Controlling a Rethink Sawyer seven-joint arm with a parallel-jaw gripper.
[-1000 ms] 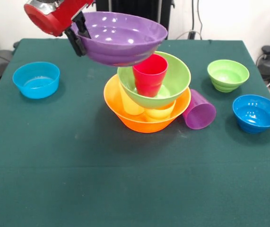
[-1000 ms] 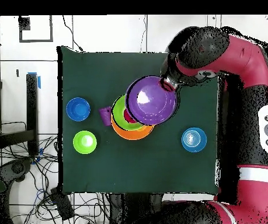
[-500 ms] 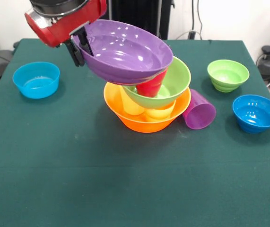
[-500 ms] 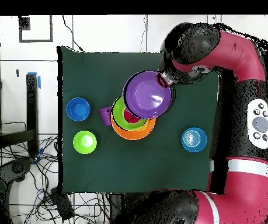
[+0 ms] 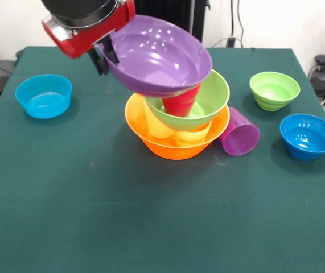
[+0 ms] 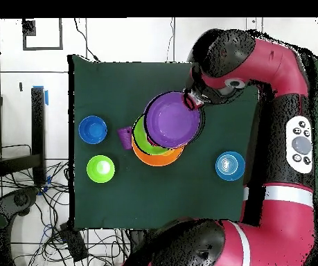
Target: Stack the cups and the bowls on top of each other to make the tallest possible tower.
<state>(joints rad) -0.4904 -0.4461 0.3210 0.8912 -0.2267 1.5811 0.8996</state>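
The tower stands mid-table: a large orange bowl [image 5: 173,147] [image 6: 158,158] holds a pale yellow cup [image 5: 157,127] and a yellow-orange cup [image 5: 193,135]. On them sits a large lime green bowl [image 5: 213,94] [image 6: 140,136] with a red-pink cup [image 5: 182,102] upright inside. My gripper [image 5: 106,57] [image 6: 189,99] is shut on the left rim of the large purple bowl [image 5: 159,56] [image 6: 172,120]. That bowl is tilted down to the right, over the red-pink cup and seemingly touching it. A purple cup [image 5: 240,132] [image 6: 124,136] lies on its side against the orange bowl.
A small blue bowl [image 5: 43,95] [image 6: 229,165] sits at the left in the front view. A small lime green bowl [image 5: 274,90] [image 6: 100,168] and another small blue bowl [image 5: 308,135] [image 6: 92,129] sit at the right. The green table [image 5: 151,227] spreads in front.
The gripper has carried the purple bowl right and down in the front view, and tilted it more. The bowl now covers the top of the red-pink cup.
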